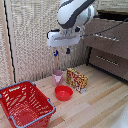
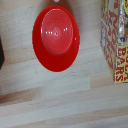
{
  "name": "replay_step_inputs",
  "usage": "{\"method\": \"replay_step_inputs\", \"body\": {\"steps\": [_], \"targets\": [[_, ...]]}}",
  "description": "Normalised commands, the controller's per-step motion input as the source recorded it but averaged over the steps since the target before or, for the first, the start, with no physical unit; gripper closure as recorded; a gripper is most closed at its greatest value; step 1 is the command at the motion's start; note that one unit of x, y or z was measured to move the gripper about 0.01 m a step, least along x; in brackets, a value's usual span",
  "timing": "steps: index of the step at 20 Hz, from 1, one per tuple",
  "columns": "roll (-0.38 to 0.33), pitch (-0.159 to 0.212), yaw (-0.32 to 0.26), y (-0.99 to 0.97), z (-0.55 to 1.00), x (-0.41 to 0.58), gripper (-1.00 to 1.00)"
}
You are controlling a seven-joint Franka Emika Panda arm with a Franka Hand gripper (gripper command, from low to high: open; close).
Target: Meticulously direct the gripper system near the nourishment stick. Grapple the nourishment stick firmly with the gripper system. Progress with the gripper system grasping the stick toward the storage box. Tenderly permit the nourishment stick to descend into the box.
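Observation:
The nourishment stick (image 1: 77, 80) is a flat yellow-and-red printed package standing on the wooden table, right of the pink cup; its edge with red lettering also shows in the wrist view (image 2: 116, 40). The gripper system (image 1: 62, 51) hangs well above the cup and bowl, with its short blue-tipped fingers apart and nothing between them. The storage box (image 1: 26, 102), a red lattice basket with a grey-blue rim handle, sits at the exterior view's lower left. A dark bit of one finger shows at the wrist view's left edge.
A small round red bowl (image 1: 63, 93) (image 2: 56, 37) lies in front of the pink cup (image 1: 57, 77). A wooden drawer unit (image 1: 107, 47) stands at the exterior view's right; a curtain hangs behind.

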Motion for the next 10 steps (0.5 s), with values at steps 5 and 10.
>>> {"method": "replay_step_inputs", "body": {"steps": [5, 10], "targets": [[0.003, -0.013, 0.000, -0.60, -0.03, 0.000, -1.00], [0.020, 0.000, 0.000, -0.69, -0.01, -0.010, -1.00]]}}
